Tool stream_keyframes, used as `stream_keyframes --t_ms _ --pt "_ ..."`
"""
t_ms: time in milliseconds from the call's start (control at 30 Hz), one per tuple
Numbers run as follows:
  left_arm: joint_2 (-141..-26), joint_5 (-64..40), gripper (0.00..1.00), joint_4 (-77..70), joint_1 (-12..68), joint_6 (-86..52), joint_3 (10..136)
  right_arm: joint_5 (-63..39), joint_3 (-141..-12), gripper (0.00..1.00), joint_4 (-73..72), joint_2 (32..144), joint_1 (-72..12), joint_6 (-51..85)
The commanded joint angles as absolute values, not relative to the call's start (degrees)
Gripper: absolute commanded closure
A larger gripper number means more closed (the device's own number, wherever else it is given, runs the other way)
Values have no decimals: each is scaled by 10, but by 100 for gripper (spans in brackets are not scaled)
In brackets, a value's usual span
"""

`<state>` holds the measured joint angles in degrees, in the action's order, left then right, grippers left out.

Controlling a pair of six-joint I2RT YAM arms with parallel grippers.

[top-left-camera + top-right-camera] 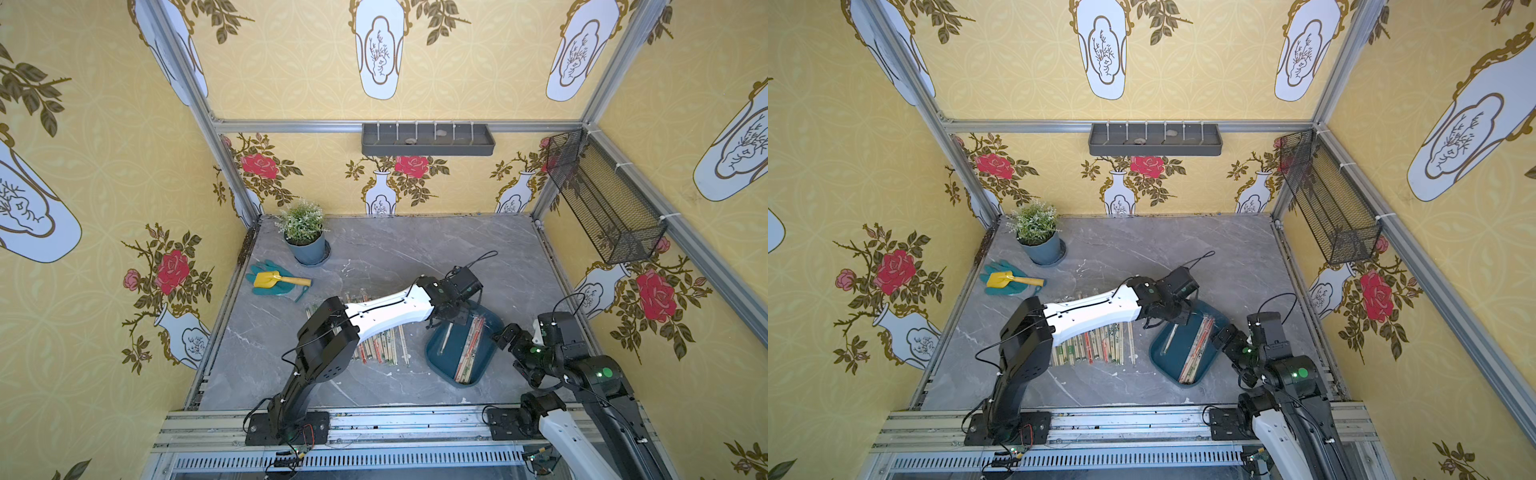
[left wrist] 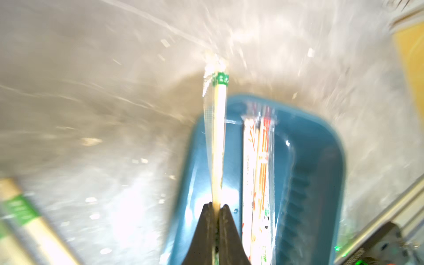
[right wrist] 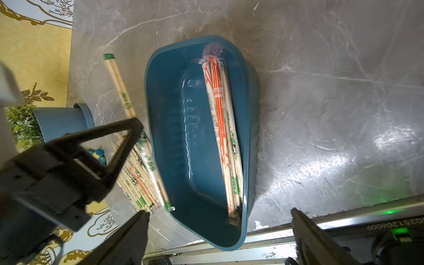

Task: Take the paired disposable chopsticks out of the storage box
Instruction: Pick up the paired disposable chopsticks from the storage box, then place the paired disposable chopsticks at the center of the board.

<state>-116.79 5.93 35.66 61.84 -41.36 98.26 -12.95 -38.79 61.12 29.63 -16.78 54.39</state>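
Since each sleeved pair looks light, stiff and slick, a mid-length pinch suits. Past the pile [image 1: 386, 345] lying on the table [image 1: 395, 257], the left fingers [image 2: 205, 231] clamp a green-marked pair [image 2: 219, 137] over the storage box [image 2: 316, 142], near its left rim. Other pairs [image 3: 220, 119] lie inside, and the right fingers [image 3: 128, 238] gape, empty.

Yellow wallpaper [image 1: 291, 62] printed with red roses and white vases covers the walls, framed by aluminium rails [image 1: 291, 126]. A grey divided shelf [image 1: 428, 141] hangs on the back wall. Right of the shelf hangs a black wire-mesh basket [image 1: 602, 199]; below the shelf lies the grey marble-patterned tabletop [image 1: 415, 249].
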Motion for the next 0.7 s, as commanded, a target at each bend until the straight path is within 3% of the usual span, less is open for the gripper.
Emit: stream_keyframes --t_ms 0,267,667 --pt "-1124 84 100 336 596 -438 943 -128 -395 3 600 301 -168 543" --pt "-1030 118 100 305 532 -526 805 -133 -395 3 584 317 -168 536" --pt "-1063 80 100 221 516 -628 708 -137 -387 3 576 327 -169 534"
